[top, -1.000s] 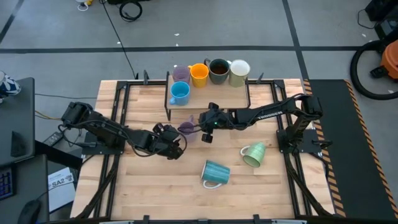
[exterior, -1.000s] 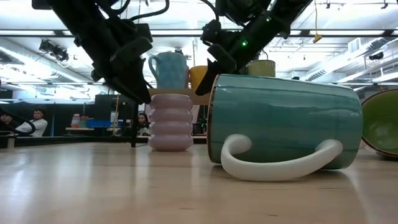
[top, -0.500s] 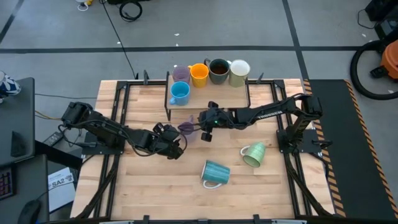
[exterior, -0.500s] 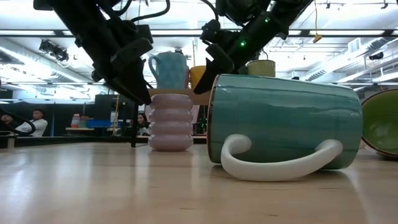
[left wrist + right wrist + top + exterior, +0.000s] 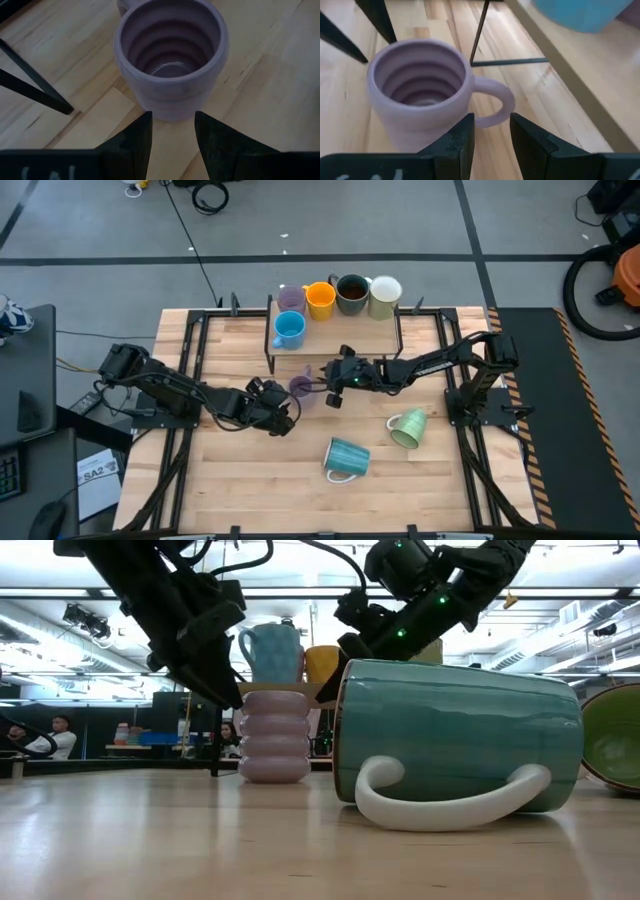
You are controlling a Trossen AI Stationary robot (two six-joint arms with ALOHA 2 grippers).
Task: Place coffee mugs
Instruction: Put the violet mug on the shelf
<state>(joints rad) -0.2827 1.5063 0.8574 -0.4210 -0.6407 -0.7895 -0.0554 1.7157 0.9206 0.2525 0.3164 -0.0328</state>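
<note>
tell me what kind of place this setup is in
Probably a robotics lab or workshop, not a kitchen. A wooden table sits on a grey concrete floor, strip lights run across an open room behind, and a person sits at a desk in the background.

We read this as a robotics lab: pale wooden butcher-block counter (image 5: 250,470) on grey concrete floor (image 5: 400,220) with dark tape lines, ceiling strip lights (image 5: 80,592), seated person (image 5: 60,730) behind.

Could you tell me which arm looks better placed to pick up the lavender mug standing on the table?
Probably the right: the right gripper, open, faces the lavender mug's handle. The left gripper, also open, faces its handleless side.
</note>
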